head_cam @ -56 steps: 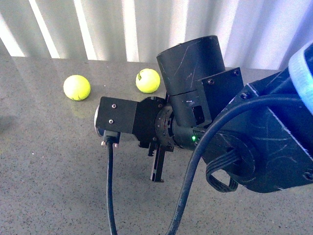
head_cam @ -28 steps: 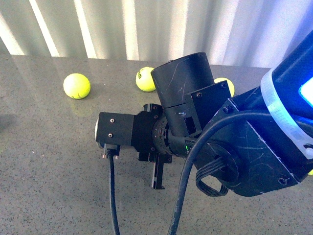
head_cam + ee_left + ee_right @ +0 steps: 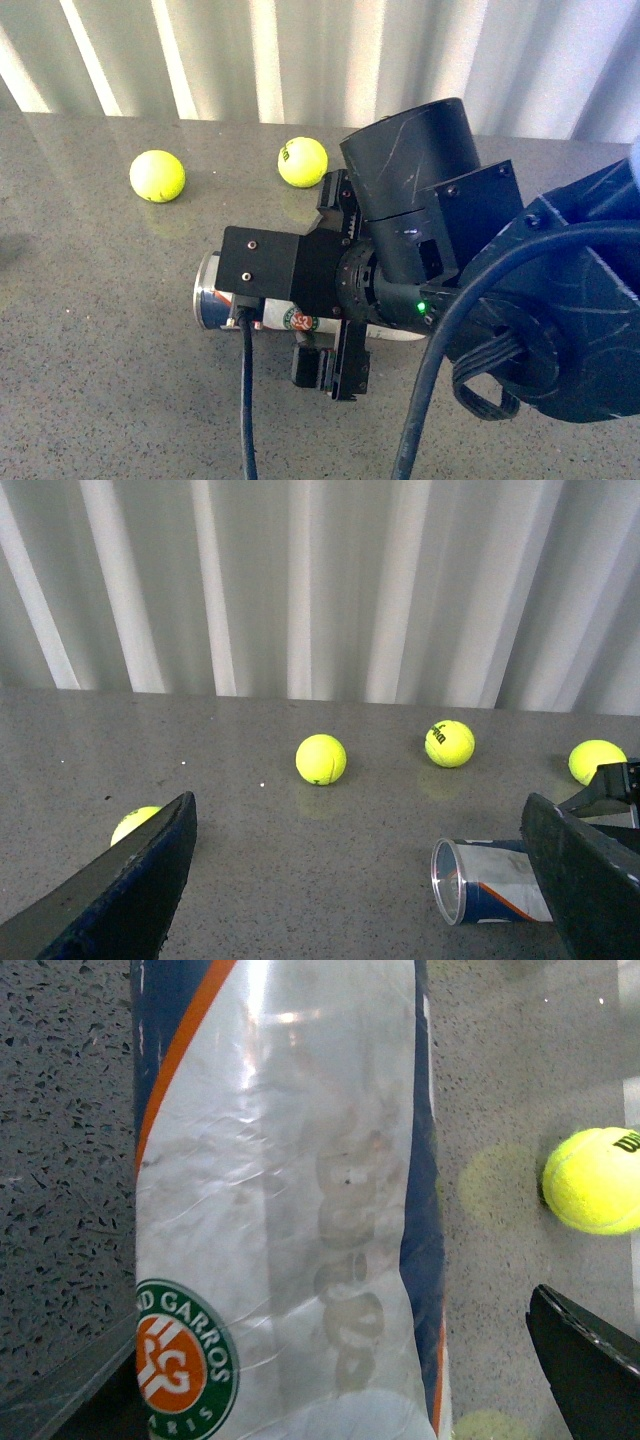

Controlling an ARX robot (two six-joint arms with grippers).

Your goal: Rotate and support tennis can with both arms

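The right end effector [image 3: 325, 372] has dropped astride the tennis can [image 3: 222, 300], released like the left end effector [image 3: 370, 880]; an off-centre squeeze could roll it toward 12 o'clock.

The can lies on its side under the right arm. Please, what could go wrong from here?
The tennis can lies on its side with the right gripper open astride it; an off-centre touch might roll it away. The left gripper is open and apart from the can, so it gives no support yet if the can tips. A tennis ball near one finger could be knocked.
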